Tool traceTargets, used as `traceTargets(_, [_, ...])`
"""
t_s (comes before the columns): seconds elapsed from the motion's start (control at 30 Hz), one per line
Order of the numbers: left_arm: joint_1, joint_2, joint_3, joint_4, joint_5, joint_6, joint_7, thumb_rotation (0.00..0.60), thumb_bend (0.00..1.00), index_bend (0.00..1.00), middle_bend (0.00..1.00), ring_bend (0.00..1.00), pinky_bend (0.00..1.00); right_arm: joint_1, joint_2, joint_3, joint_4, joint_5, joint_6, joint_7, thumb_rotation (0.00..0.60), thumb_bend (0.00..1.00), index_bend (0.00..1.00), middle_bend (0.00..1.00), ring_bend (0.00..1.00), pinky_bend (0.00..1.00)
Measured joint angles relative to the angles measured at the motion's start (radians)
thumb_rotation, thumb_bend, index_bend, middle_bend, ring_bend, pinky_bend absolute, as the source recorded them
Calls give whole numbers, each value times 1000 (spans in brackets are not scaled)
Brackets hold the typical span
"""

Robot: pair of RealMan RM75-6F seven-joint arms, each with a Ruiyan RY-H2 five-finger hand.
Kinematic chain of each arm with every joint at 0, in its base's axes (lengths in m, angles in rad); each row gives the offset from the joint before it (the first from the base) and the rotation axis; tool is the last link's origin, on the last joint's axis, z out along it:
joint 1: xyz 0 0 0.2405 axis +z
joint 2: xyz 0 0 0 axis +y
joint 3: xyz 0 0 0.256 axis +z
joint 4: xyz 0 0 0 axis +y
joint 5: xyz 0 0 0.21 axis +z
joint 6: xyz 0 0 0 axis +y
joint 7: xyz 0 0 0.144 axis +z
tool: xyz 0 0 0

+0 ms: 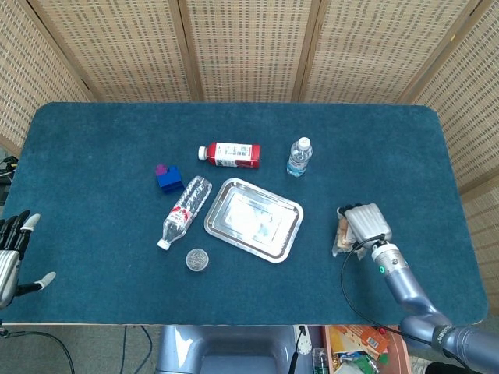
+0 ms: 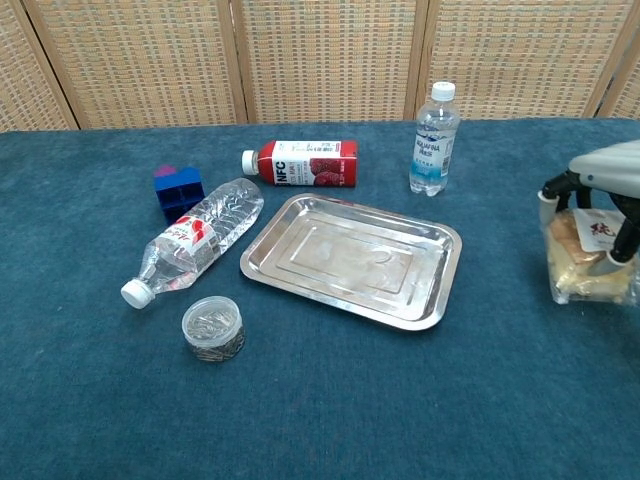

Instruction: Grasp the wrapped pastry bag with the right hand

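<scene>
- Right now my right hand (image 1: 366,223) sits on top of the pastry bag (image 2: 590,262), fingers (image 2: 556,187) curled down around its top; it looks like a closed grip, holding the bag.
- Directly under the palm, the bag hangs from my hand, just coming off the table (image 1: 93,156), one edge showing on the side toward the metal tray (image 1: 253,219).
- To do this well, I'd hold gently and evenly, since the wrapper is slippery and the pastry soft; squeezing hard could crush it.
- I'd want the thumb and fingers on opposite sides while lifting, or the bag may slide out.
- Far off, my left hand (image 1: 14,257) rests empty with fingers spread.
</scene>
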Motion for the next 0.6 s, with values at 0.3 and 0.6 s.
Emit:
traceTargets(0.3, [-16,3,-18,0,-39,-23,-12,600,0,0,0,0,0,164,-4,77,-119,30,-14,-173,600,153,393,507,434,568])
traceTargets(0.6, [-22,18,-34,5,-73,-35,-47,600,0,0,0,0,0,441,-215,110,-53,382,-28,-452,600,153,393,507,434,564])
